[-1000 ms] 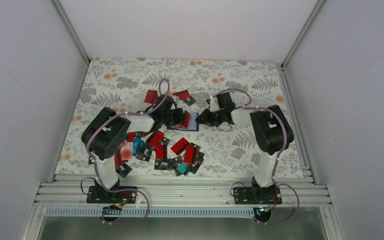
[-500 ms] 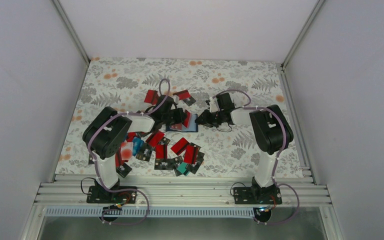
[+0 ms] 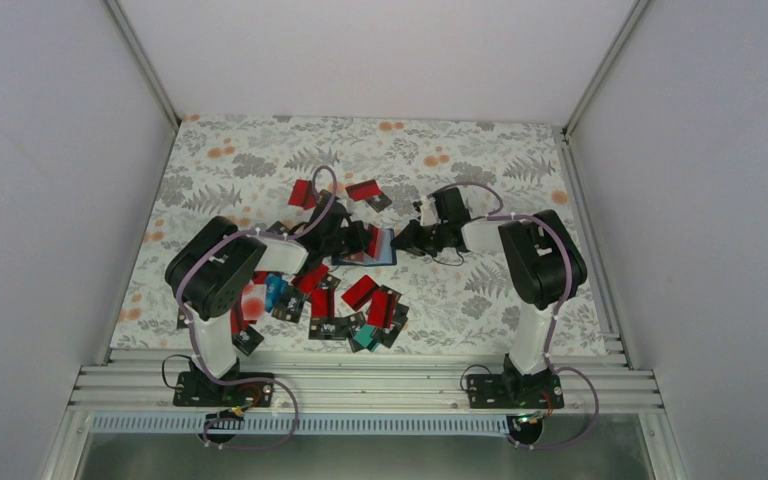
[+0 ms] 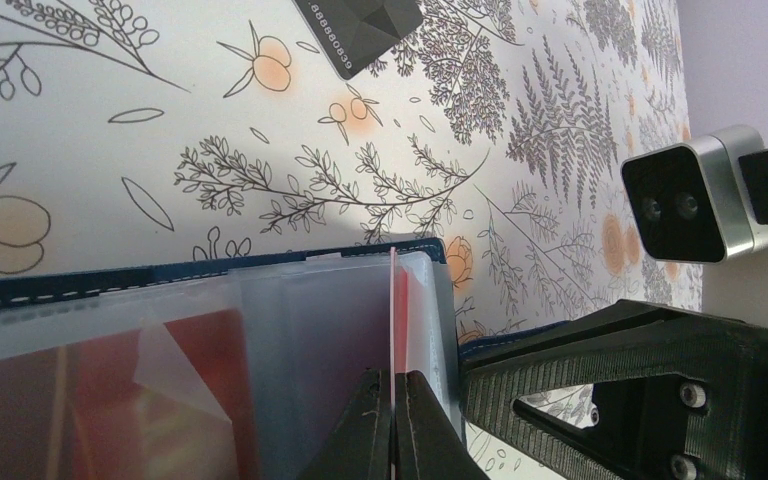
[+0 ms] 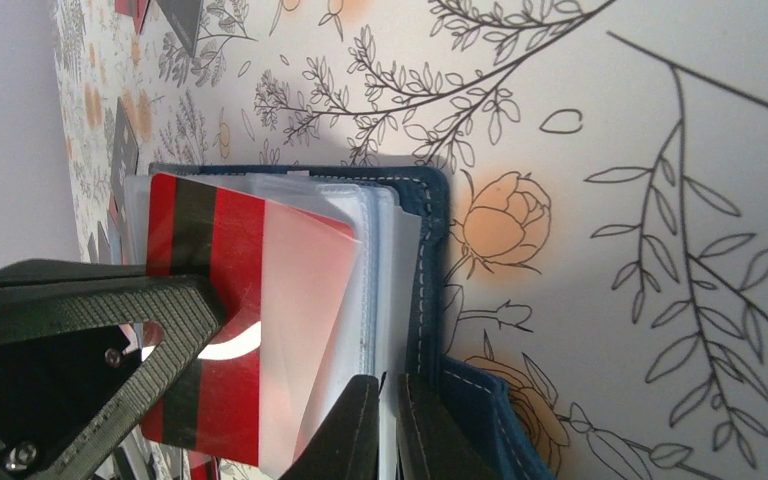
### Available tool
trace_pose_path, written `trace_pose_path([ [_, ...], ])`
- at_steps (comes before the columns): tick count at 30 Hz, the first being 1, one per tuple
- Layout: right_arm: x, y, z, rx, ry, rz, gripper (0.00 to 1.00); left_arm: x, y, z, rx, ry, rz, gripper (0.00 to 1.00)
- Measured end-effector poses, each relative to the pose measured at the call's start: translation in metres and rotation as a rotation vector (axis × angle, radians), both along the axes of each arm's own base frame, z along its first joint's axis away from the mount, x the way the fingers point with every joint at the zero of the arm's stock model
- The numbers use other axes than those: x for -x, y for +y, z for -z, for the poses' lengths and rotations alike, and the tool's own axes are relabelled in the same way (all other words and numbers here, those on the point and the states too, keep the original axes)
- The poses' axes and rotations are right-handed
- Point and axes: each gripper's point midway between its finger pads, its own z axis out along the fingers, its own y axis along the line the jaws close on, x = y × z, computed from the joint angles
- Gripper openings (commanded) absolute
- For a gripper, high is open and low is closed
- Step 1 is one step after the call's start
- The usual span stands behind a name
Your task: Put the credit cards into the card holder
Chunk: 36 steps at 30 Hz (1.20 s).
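Left tool (image 4: 392, 400) clamped on thin red card (image 5: 235, 250) (black-striped), right tool (image 5: 387, 395) likewise on card holder's (image 5: 430, 260) clear sleeve (image 5: 385, 250)

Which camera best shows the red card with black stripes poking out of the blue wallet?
The right wrist view: the red plastic card with black stripes faces it, half inside a clear sleeve. The left wrist view sees only its thin edge between the fingers. The top view shows only a small red slice.
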Motion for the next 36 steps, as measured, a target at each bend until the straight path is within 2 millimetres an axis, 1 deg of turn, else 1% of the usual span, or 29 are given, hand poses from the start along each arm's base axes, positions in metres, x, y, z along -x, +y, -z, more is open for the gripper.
trace_pose_path([
  [6,0.001,0.0,0.001,-0.008,0.008,0.017,0.05,0.003,-0.001,0.001,0.006,0.024,-0.048,0.02],
  [13,0.008,0.002,0.003,-0.006,0.004,0.03,0.04,0.007,0.0,0.005,0.029,0.051,-0.088,0.03],
  [19,0.019,0.003,0.003,-0.003,0.004,0.026,0.05,0.013,-0.001,0.007,0.041,0.07,-0.102,0.09],
  [26,0.023,0.005,0.002,-0.002,0.007,0.023,0.04,0.019,-0.001,0.012,0.015,0.082,-0.109,0.24],
  [31,0.025,0.007,0.002,-0.003,0.013,0.019,0.04,0.026,-0.002,0.009,-0.009,0.079,-0.107,0.3],
  [36,0.025,0.007,0.002,-0.004,0.015,0.021,0.04,0.028,-0.005,0.005,-0.027,0.073,-0.106,0.54],
])
